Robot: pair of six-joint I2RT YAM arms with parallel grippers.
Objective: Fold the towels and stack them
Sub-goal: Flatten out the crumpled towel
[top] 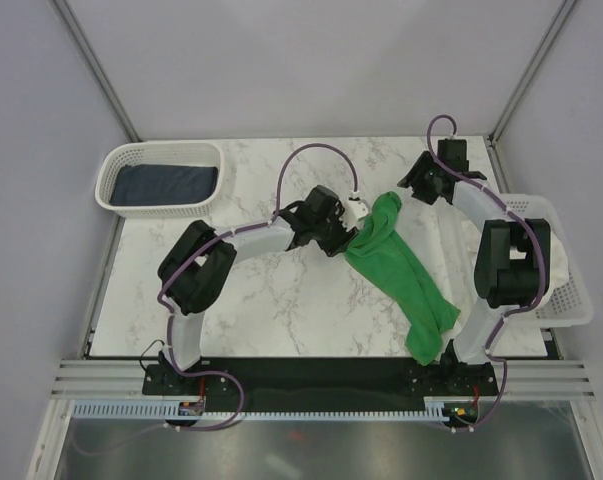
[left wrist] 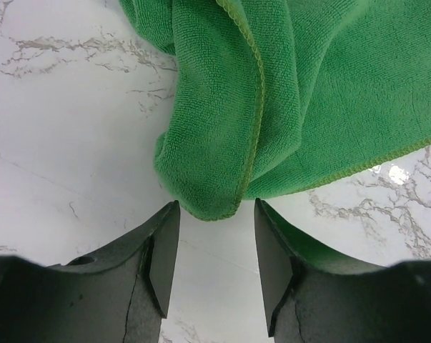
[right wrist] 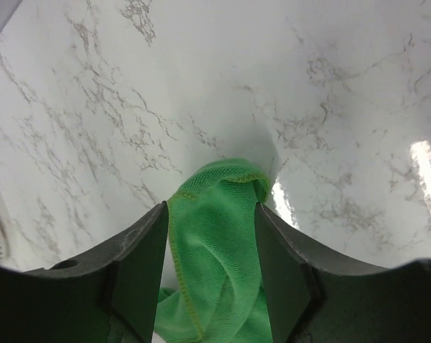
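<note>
green towel [top: 396, 265]: bunched strip on tabletop [top: 271, 310], upper end between both end effectors
left end effector [left wrist: 216, 205]: jaws apart, folded towel tip just ahead of fingertips, not pinched
right end effector [right wrist: 211, 207]: jaws apart, towel edge lying beyond the fingertips
navy towel [top: 166, 182]: in basket [top: 109, 172], well left of left end effector

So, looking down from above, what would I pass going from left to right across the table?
white basket holding a dark blue towel → left gripper → green towel → second white basket
</note>
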